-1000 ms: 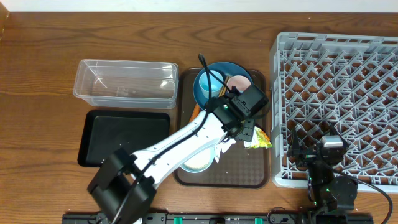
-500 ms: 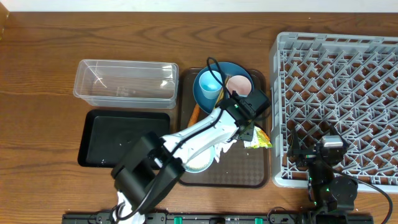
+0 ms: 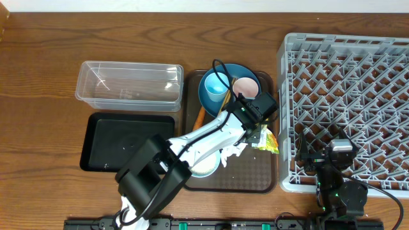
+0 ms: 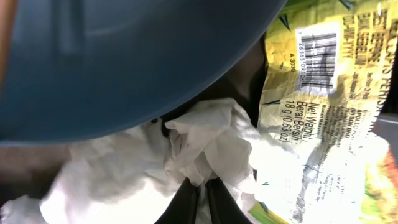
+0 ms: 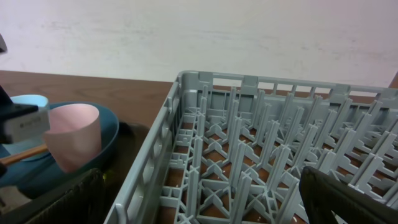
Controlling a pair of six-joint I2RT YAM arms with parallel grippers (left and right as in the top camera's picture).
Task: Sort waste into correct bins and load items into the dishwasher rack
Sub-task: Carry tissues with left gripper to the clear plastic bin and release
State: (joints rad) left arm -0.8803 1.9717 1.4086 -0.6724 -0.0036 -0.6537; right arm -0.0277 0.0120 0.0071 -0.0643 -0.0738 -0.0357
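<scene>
Fingers (image 4: 186, 205) of the left gripper (image 4: 202, 202) are shut tight on the white tissue (image 4: 205, 143), bottom middle, beside the yellow wrapper (image 4: 323, 112). This looks like the trash-sorting step. Next, I think: open the gripper again.

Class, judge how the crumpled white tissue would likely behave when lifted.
The crumpled white tissue looks floppy and very light, judging by its soft folds. It would probably sag, not hold shape. Touching the snack wrapper, it might drag that along.
</scene>
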